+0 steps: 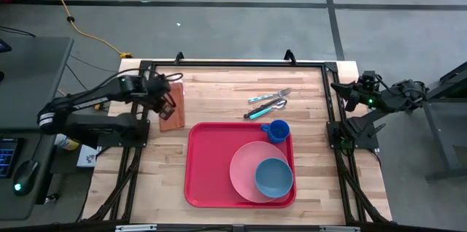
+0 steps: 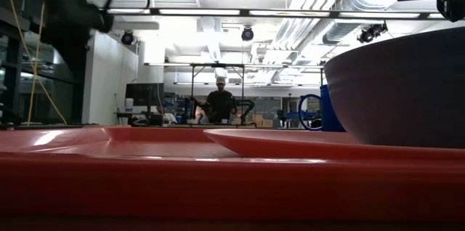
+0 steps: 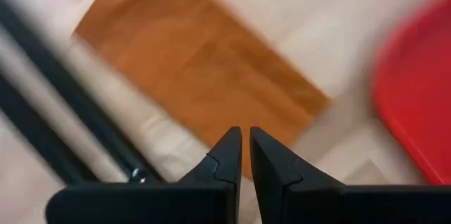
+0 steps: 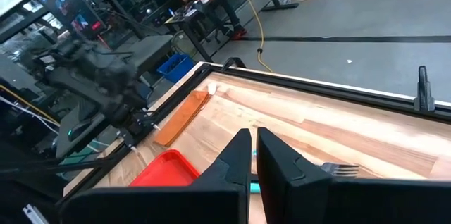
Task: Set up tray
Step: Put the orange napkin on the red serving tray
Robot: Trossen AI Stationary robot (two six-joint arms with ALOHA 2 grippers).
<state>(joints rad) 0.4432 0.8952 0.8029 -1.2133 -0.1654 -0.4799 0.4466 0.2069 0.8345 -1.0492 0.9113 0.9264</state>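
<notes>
The red tray [image 1: 208,170] lies at the table's near middle. It holds a pink plate [image 1: 244,174], a blue bowl [image 1: 273,177] on the plate, and a blue cup [image 1: 276,130] in its far right corner. A brown napkin [image 1: 175,111] lies flat on the wood left of the tray. My left gripper [image 3: 245,139] points down over the napkin [image 3: 197,62], slightly open, with nothing between its fingers; the view is blurred. My right gripper [image 4: 254,143] waits shut above the table's far right edge [image 1: 338,87].
Cutlery [image 1: 268,102] with teal handles, a fork [image 4: 342,170] among it, lies on the wood beyond the tray. A black frame [image 1: 233,64] rims the table. Bare wood shows between napkin and cutlery. In the low view the tray's rim [image 2: 145,180] fills the foreground; a person stands far off.
</notes>
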